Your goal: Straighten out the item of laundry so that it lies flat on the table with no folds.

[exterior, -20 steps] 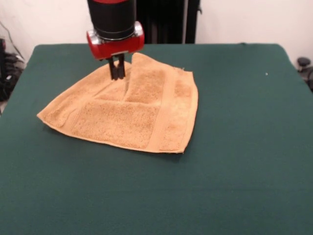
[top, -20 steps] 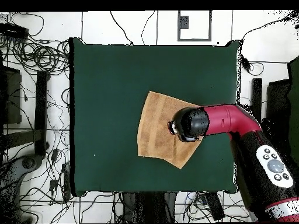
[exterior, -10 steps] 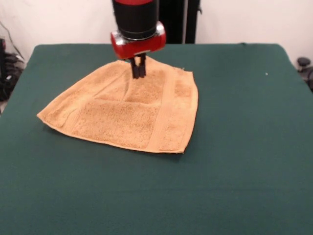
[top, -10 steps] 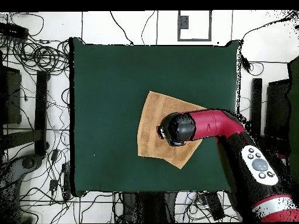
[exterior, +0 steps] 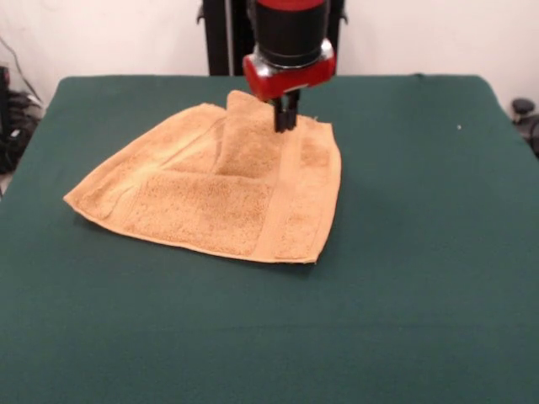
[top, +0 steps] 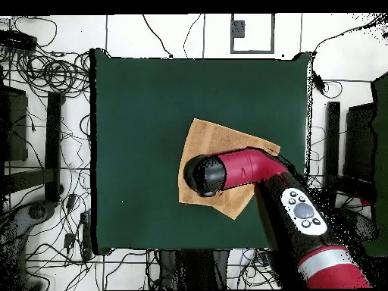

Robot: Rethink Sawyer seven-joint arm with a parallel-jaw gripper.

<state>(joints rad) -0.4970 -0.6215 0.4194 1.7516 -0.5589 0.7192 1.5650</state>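
The tan terry towel [exterior: 217,187] lay on the dark green counter [exterior: 404,252], a little toward the far side and left of centre as the front camera saw it. It was not flat. A folded flap sat over its far portion, with a raised ridge running down from the far corner toward the middle. A flat woven band ran along its right edge, and another crossed the folded part on the left.

The red and black arm [top: 303,216] came down from above, and its end effector [exterior: 285,123] stood upright over the towel's far right corner. The two dark fingers [exterior: 281,118] were drawn together, with almost no gap between them. Their tips hovered above the cloth just beside the woven band. They pinched no fabric.

From overhead, the arm reached in from the lower right and its black wrist [top: 204,175] covered the towel's left part. There the towel [top: 220,136] showed as a lopsided shape with a point toward the bottom edge of the counter [top: 151,98], and the end effector itself was hidden beneath the wrist. Cables [top: 45,72] lay scattered on the floor around the counter.
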